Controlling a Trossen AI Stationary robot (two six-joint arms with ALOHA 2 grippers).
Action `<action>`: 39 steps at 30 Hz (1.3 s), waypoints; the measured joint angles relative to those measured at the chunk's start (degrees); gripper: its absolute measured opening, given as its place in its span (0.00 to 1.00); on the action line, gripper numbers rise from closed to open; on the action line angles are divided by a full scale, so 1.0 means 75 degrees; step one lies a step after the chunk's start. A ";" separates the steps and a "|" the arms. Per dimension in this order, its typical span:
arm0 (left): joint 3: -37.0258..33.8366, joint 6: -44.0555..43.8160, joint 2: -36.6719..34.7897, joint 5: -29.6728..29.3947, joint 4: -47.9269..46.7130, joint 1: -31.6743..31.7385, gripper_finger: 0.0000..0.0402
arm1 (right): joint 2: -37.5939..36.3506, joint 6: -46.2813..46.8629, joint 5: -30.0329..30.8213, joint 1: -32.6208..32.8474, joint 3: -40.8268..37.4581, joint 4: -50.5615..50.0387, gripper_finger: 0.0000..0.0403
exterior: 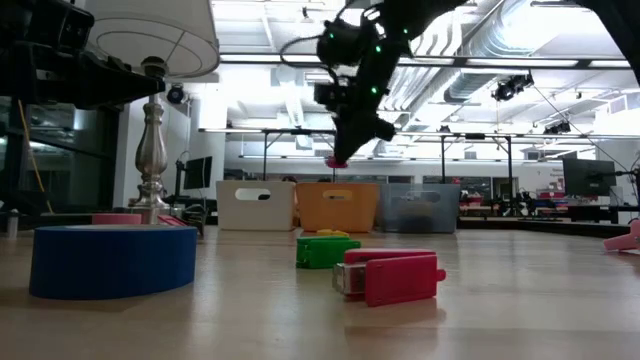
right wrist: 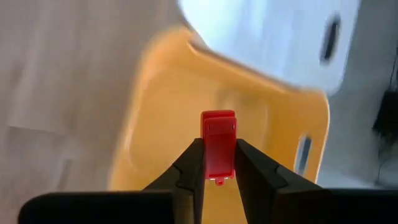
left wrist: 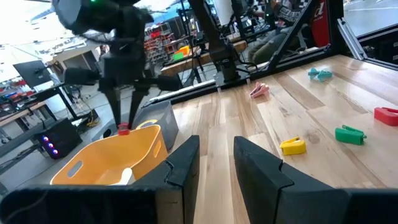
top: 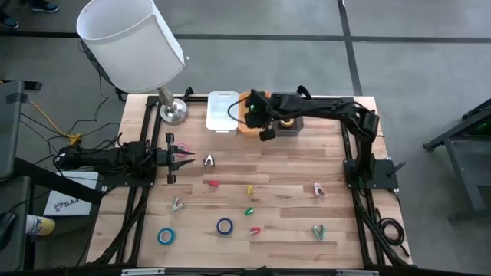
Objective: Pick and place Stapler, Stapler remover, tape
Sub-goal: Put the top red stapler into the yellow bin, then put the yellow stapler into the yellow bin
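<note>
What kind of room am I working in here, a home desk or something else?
Probably a robotics lab or workshop, not a home. The low view shows exposed ceiling ducts and rows of workbenches behind the wooden table; the left wrist view shows cluttered shelving beyond it.

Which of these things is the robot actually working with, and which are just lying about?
Job: red stapler in right tool, orange bin, blue tape, yellow stapler, teal remover.
Lying about: lamp; left tool idle.
</note>
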 joint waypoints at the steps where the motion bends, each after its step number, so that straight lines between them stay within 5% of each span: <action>1: 0.0000 0.0000 0.0000 0.0003 0.0000 0.0000 0.24 | 0.0000 0.0156 -0.0009 -0.0089 -0.0060 0.0020 0.16; 9: 0.0000 0.0000 0.0000 0.0003 0.0000 0.0000 0.24 | 0.0009 0.1196 -0.0478 -0.0490 -0.0412 0.0316 0.18; 27: -0.0003 0.0000 0.0000 0.0003 0.0000 0.0000 0.24 | 0.0015 0.1232 -0.0658 -0.0488 -0.0587 0.0480 0.32; 39: 0.0000 0.0000 0.0000 0.0003 0.0000 0.0000 0.24 | -0.0274 0.1094 -0.1120 0.0292 -0.0584 0.0283 0.33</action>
